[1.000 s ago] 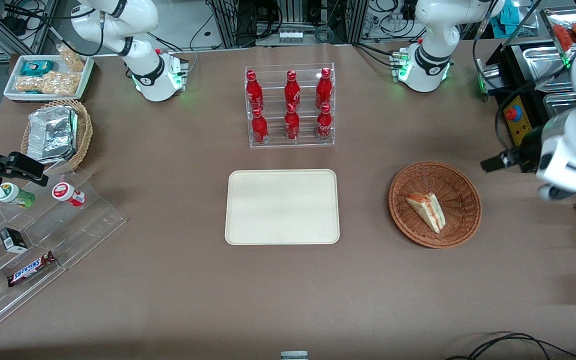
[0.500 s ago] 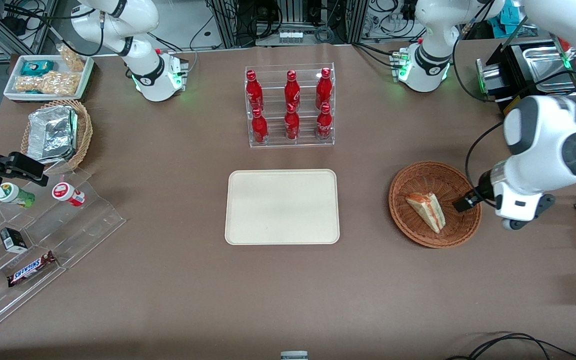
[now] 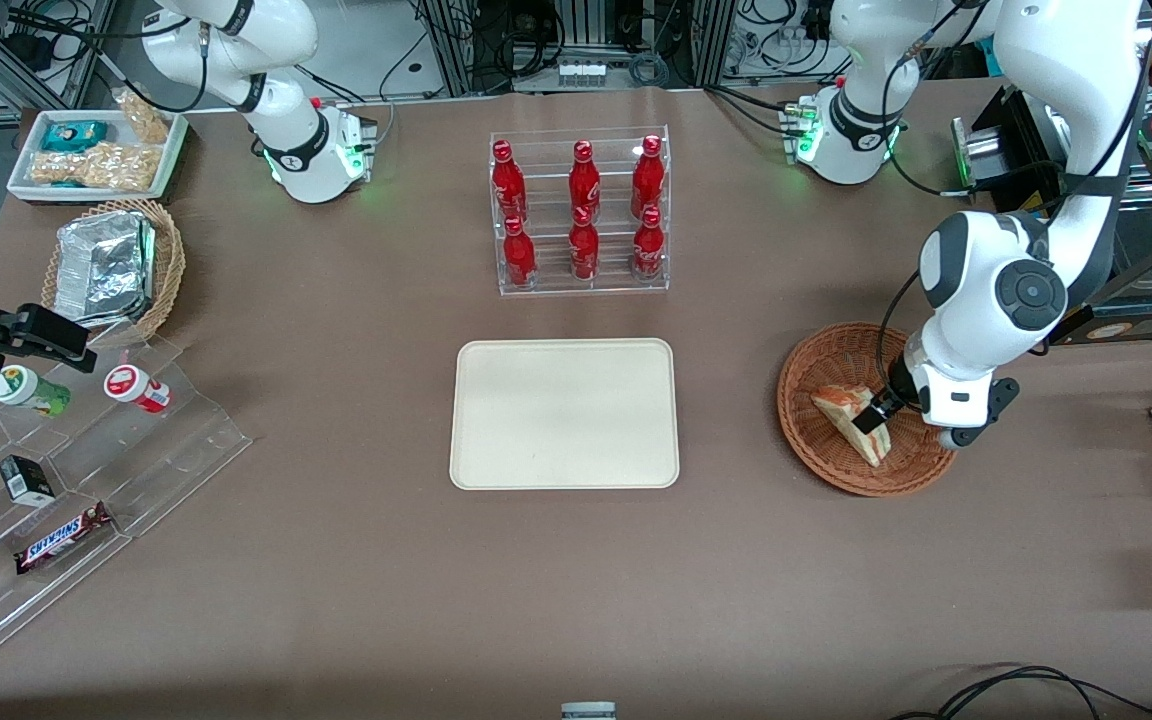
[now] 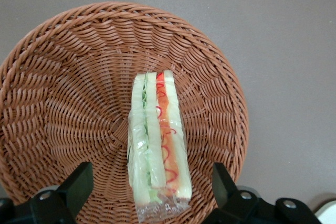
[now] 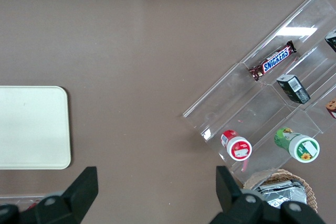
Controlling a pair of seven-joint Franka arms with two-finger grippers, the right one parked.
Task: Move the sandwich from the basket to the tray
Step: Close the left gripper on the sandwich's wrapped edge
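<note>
The sandwich (image 3: 844, 418) is a wrapped wedge of white bread with red and green filling, lying in the reddish-brown wicker basket (image 3: 816, 460) toward the working arm's end of the table. My left gripper (image 3: 876, 415) hangs over the basket, just above the sandwich's wide end. In the left wrist view the sandwich (image 4: 157, 145) lies between the two spread black fingers (image 4: 79, 184), which stand apart from it on both sides; the gripper (image 4: 152, 182) is open and holds nothing. The cream tray (image 3: 564, 413) lies bare at the table's middle.
A clear rack of red bottles (image 3: 581, 212) stands farther from the camera than the tray. A tan basket with a foil packet (image 3: 108, 265), a white snack tray (image 3: 96, 152) and a clear stepped stand with snacks (image 3: 66, 470) lie toward the parked arm's end.
My left arm has swung in from the table's edge over the basket, and the gripper now hangs over the sandwich. The sandwich has not moved.
</note>
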